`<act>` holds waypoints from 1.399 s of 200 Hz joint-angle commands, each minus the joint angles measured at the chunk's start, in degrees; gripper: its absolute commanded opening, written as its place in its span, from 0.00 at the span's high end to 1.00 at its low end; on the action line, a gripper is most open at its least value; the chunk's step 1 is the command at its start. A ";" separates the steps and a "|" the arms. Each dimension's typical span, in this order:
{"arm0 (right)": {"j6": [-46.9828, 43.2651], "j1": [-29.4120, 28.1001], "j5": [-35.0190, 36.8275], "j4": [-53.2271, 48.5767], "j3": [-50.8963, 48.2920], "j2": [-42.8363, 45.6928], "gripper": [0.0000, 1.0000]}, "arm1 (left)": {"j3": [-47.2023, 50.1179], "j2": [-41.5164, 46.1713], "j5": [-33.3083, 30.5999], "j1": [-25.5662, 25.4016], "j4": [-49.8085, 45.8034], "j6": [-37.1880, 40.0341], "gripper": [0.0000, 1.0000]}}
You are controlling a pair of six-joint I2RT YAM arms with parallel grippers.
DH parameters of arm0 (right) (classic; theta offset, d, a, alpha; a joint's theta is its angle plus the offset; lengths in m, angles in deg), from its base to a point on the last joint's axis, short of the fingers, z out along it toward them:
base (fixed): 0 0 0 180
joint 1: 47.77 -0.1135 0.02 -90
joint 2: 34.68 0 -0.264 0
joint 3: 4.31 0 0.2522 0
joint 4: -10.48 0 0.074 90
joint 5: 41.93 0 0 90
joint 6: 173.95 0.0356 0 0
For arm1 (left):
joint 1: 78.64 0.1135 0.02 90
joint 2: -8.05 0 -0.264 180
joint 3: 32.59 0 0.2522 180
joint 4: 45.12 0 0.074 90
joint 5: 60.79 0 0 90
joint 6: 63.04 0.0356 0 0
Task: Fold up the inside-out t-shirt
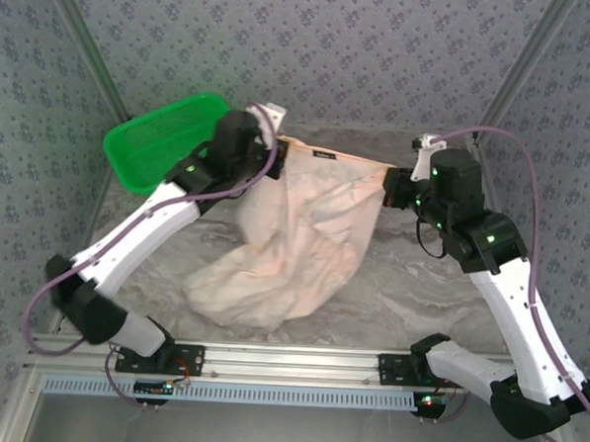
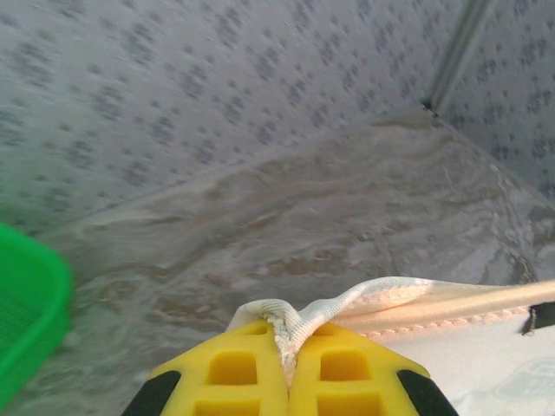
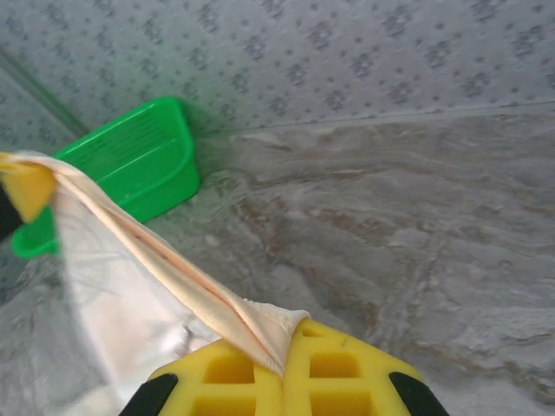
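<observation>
The t-shirt (image 1: 304, 231) hangs pale cream-peach between both arms above the marble table, its lower part bunched on the surface near the front. A taut hem (image 1: 333, 157) stretches between the grippers. My left gripper (image 1: 276, 146) is shut on the hem's left corner; cloth (image 2: 290, 325) is pinched between its yellow fingers (image 2: 230, 368). My right gripper (image 1: 394, 179) is shut on the right corner, and the shirt edge (image 3: 260, 325) runs from its yellow fingers (image 3: 347, 368) toward the left gripper (image 3: 22, 186).
A green basket (image 1: 166, 140) stands at the back left of the table, close behind the left arm, and appears as the basket (image 3: 130, 169) in the right wrist view. Patterned walls close in the back and sides. Bare marble table (image 1: 439, 298) lies to the right.
</observation>
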 commanded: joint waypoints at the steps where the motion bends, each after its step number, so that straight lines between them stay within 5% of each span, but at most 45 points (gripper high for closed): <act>1: -3.07 0.83 -4.48 2.32 1.88 2.64 1.00 | -10.53 -1.70 0.18 -0.13 2.79 -0.06 1.00; 37: -6.55 -6.87 -19.34 5.37 3.01 1.47 1.00 | -11.21 4.26 -4.97 -0.13 -0.17 2.76 1.00; 89: -13.03 -36.99 -20.76 7.26 7.89 -9.10 1.00 | 2.12 28.85 -17.44 0.22 -6.08 6.65 1.00; 114: -13.34 -45.09 -21.64 5.11 18.47 -17.12 1.00 | 2.70 37.51 -15.18 0.30 -6.20 11.72 1.00; 140: -13.78 -46.48 -21.29 4.63 27.02 -20.42 1.00 | -4.77 37.49 -10.96 0.33 -11.56 13.81 1.00; 182: -4.74 -34.88 -19.12 10.02 25.22 -15.71 1.00 | -8.26 29.89 -7.91 0.33 -11.40 16.54 1.00; 215: 7.28 -15.74 -19.29 8.51 12.92 -10.02 1.00 | -6.41 16.94 -6.83 1.22 -6.67 17.57 1.00; 247: 13.52 4.74 -17.43 0.60 -5.15 -5.26 1.00 | -8.60 -4.68 4.99 2.37 -0.73 12.25 1.00; 256: 14.78 10.03 -16.96 -0.73 -11.47 -3.80 1.00 | -11.19 -12.30 8.10 2.24 0.66 9.51 0.82; 272: 18.15 18.31 -15.11 -2.23 -23.91 -0.80 1.00 | -19.45 -26.10 13.62 1.47 0.58 4.52 0.28; 280: 18.42 22.15 -12.23 -2.79 -28.48 0.22 1.00 | -25.33 -32.33 16.72 0.94 -1.48 3.03 0.18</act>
